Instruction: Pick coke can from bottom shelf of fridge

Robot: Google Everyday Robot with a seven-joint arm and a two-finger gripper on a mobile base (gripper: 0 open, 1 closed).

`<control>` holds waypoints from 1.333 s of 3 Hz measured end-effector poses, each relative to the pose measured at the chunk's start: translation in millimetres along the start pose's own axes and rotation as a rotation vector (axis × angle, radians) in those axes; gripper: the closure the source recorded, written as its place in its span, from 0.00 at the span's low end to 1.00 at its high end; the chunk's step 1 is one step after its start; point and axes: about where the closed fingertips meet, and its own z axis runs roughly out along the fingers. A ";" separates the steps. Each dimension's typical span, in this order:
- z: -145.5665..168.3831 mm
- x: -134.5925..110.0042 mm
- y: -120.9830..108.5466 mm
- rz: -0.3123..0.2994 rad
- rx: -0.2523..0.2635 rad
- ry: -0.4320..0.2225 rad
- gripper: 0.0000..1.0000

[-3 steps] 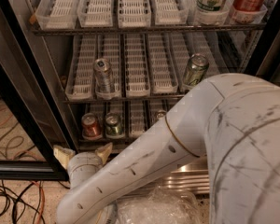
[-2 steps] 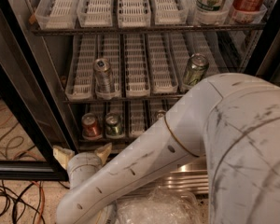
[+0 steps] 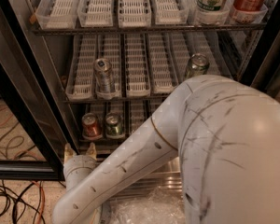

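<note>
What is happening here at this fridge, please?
A white robot arm reaches toward the open fridge. Its gripper, fingers apart and holding nothing, is low in front of the bottom shelf. The coke can stands there untouched, beside a green can.

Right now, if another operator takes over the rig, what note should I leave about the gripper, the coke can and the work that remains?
Gripper: open and empty, low in front of the fridge, below and slightly left of the coke can, not touching it.
Coke can: upright at the front of the bottom shelf, on its left side, with a green can right beside it.
Done: fridge stands open, gripper is near the shelf.
Left: reach in, close on the coke can, lift it out.
</note>
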 end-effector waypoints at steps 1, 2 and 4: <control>0.8 -5.8 -11.0 0.000 0.044 -0.037 0.45; 7.8 -4.6 -12.4 -0.026 0.047 -0.056 0.40; 36.7 2.1 -1.5 -0.112 -0.009 -0.083 0.33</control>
